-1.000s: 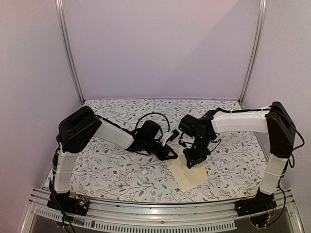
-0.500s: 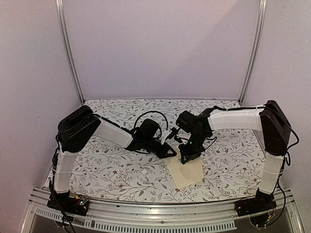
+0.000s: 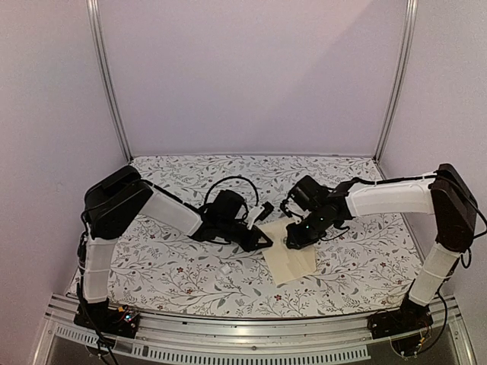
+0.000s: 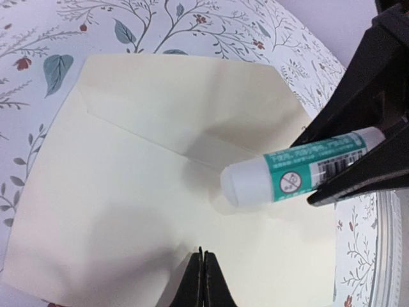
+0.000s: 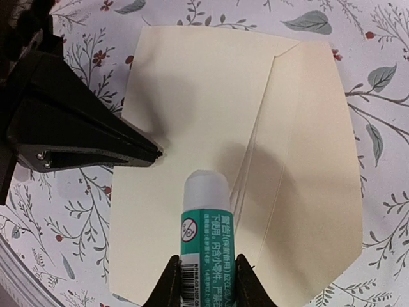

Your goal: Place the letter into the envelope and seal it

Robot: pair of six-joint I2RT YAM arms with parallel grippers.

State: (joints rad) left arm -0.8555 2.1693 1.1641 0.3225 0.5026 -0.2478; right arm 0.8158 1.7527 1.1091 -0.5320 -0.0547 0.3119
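Observation:
The cream envelope (image 3: 291, 260) lies flat on the floral table, its flap (image 5: 313, 160) seemingly folded open. It fills the left wrist view (image 4: 128, 192) and the right wrist view (image 5: 192, 96). My left gripper (image 3: 269, 244) is shut, its tips (image 4: 203, 259) resting on the envelope near its edge; it also shows in the right wrist view (image 5: 153, 153). My right gripper (image 5: 206, 272) is shut on a green-and-white glue stick (image 5: 206, 217), whose white tip sits at the flap's fold line (image 4: 246, 182). The letter is not in view.
A small white object (image 3: 226, 269) lies on the tablecloth left of the envelope. The table's aluminium front rail (image 3: 251, 334) runs along the near edge. The two arms meet closely over the envelope.
My right arm has swung, bringing the glue stick left and farther back over the envelope. The envelope seems shifted slightly away. The left gripper stays shut in place.

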